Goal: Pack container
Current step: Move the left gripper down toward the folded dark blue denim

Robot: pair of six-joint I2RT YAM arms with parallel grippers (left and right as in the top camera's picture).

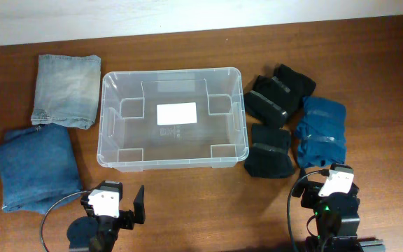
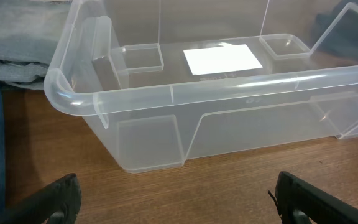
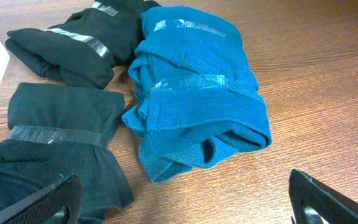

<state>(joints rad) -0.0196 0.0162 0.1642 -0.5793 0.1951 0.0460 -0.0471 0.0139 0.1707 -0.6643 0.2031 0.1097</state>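
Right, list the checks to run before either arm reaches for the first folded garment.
1. Clear plastic rectangular container upright, opening facing up: ok.
2. Container empty apart from the white label on its base: ok.
3. Left gripper open, nothing between its fingers: ok.
4. Right gripper open, nothing held: ok.
5. Teal folded garment free of its neighbours: not ok; it lies against the black folded bundle.
6. Pale blue folded denim bound so that it stays folded when lifted: cannot tell.
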